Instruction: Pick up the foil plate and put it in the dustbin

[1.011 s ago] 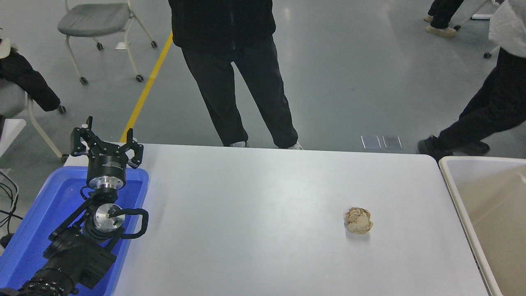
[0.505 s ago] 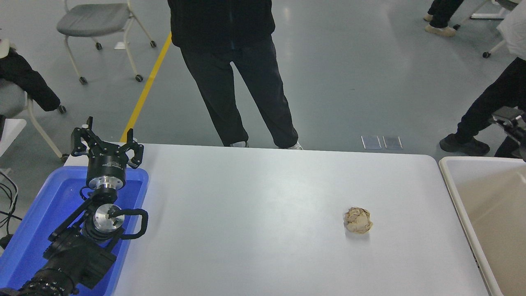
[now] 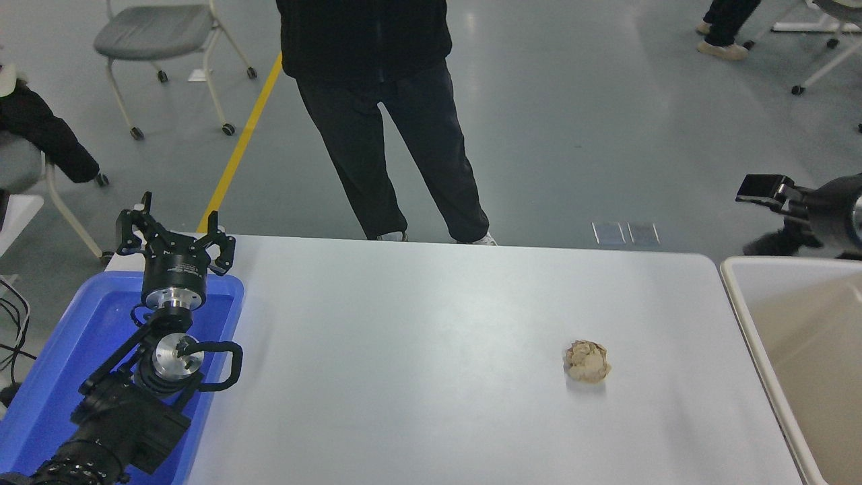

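The foil plate is not in view. The dustbin (image 3: 743, 300), beige with a thick pale rim, stands at the table's right end, partly cut off by the picture's edge; the part of its inside that shows holds nothing. My right gripper (image 3: 764, 188) comes in from the right edge, above the bin's far corner, and only a black end piece of it shows. My left gripper (image 3: 174, 232) is open and empty, parked over the blue tray at the lower left.
A small crumpled tan paper ball (image 3: 587, 362) lies on the white table (image 3: 417, 350), right of the middle. A shallow blue tray (image 3: 60, 350) sits at the left under my left arm. A person (image 3: 384, 101) stands at the far edge. Chairs stand behind.
My right arm has come into view from the right edge above the dustbin's far corner. The person walking at the far right has left the picture. The left arm and paper ball have not moved.
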